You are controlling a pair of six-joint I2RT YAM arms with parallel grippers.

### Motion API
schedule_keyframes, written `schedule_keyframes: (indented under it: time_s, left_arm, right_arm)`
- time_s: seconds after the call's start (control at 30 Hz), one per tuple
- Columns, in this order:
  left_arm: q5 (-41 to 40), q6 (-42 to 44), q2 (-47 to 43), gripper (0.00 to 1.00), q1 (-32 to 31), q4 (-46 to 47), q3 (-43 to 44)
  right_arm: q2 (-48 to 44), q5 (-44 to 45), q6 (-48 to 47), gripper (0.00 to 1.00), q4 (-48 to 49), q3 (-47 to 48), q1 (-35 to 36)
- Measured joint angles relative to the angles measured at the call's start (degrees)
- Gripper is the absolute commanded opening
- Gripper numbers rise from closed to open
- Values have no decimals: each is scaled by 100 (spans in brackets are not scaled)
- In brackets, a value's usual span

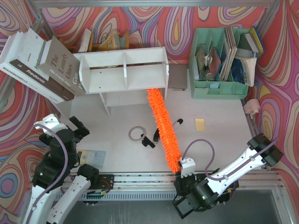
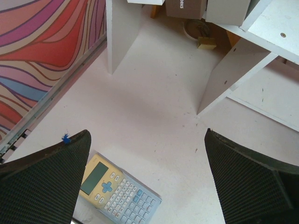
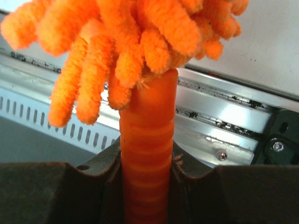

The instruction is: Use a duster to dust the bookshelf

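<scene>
The white bookshelf [image 1: 124,70] stands at the back of the table, and its legs [image 2: 122,32] show in the left wrist view. The orange fluffy duster [image 1: 163,128] runs diagonally from the table's near edge up to the shelf's lower right corner, where its tip meets the front edge. My right gripper [image 1: 183,169] is shut on the duster's ribbed orange handle [image 3: 147,140], with the chenille head [image 3: 140,37] just above the jaws. My left gripper [image 1: 77,128] hovers wide open at the left, nothing between its fingers [image 2: 46,182].
Large books [image 1: 42,65] lean at the back left. A mint green organiser [image 1: 219,65] stands at the back right. A calculator [image 2: 119,191] lies under the left gripper. A ring [image 1: 136,134], black pens [image 1: 149,141] and a yellow note [image 1: 200,123] lie mid-table.
</scene>
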Motion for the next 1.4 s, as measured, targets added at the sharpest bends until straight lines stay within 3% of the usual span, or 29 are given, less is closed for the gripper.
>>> schedule_keyframes:
  time_s: [0.23,0.47,0.63,0.83,1.07,1.4]
  left_arm:
    - [201,2,238,98,-2,7,35]
    - [481,48,496,98,-7,7,94]
    - [608,133,481,98,-7,52,96]
    - [693,133,308,98,-7,42,105]
    - [704,127,273,98,-7,-44,133]
    - [680,-4,157,98,-46,-186,133]
  right_arm:
    - [-323,22,-549,0,522,-280,-684]
    - [-203,-210,-2044,0,1436,-120,-1569]
    - [404,-568,-3388,0,2282,214,-2070]
    - [1615,-1187,-4717,0,2997,1130,-2194]
    - [1508,-1137,-4830,0,3060,1045,-2404]
    - [564,-782,-4046,0,2614,417,-2459]
